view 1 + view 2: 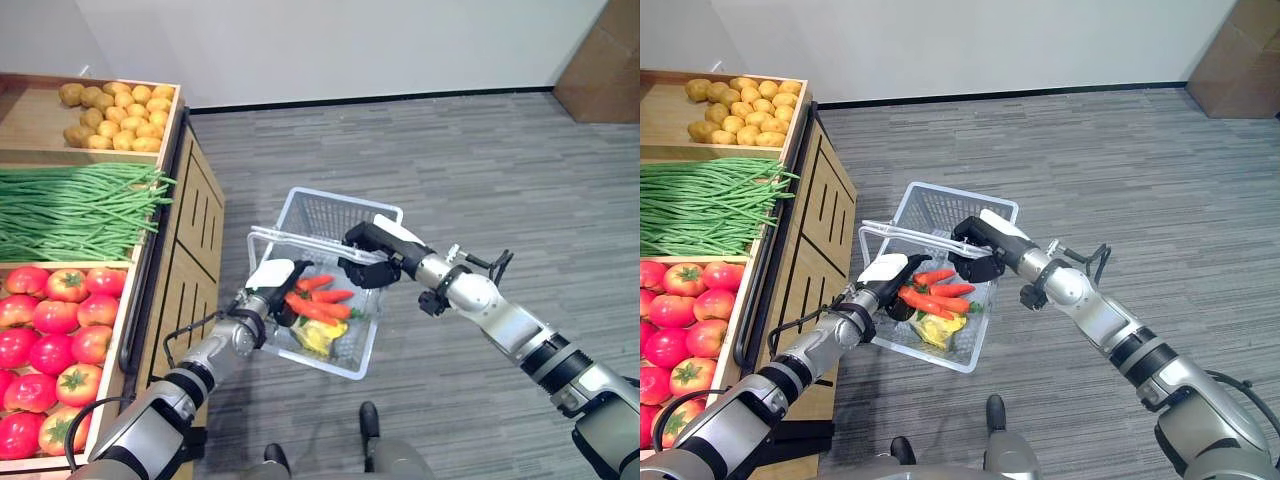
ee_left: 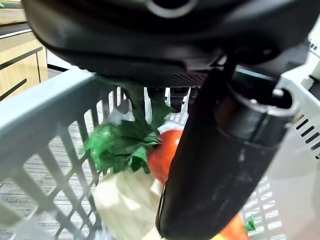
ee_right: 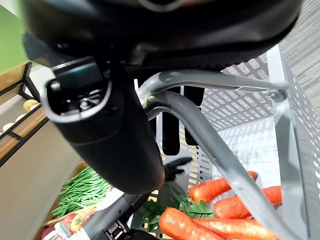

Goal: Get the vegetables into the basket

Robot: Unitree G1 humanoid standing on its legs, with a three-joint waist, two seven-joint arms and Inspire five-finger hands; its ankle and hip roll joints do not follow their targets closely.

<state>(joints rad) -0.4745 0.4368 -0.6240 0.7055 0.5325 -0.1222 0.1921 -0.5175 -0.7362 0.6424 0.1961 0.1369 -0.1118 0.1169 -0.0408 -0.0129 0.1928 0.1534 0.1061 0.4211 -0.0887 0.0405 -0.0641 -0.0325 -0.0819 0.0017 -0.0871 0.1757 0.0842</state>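
Right hand (image 1: 975,252) clamped on the wire basket (image 1: 962,213) handle, holding it just beside the produce shelf (image 1: 790,190). Left hand (image 1: 895,285) down inside the basket over the carrots (image 1: 935,298); its fingers are mostly open. Carrots lie across the basket, left hand nearer.

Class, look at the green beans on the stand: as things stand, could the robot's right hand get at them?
Probably not: the right hand is curled round the basket's handle, carrying it, and the green beans lie on the robot's left side.
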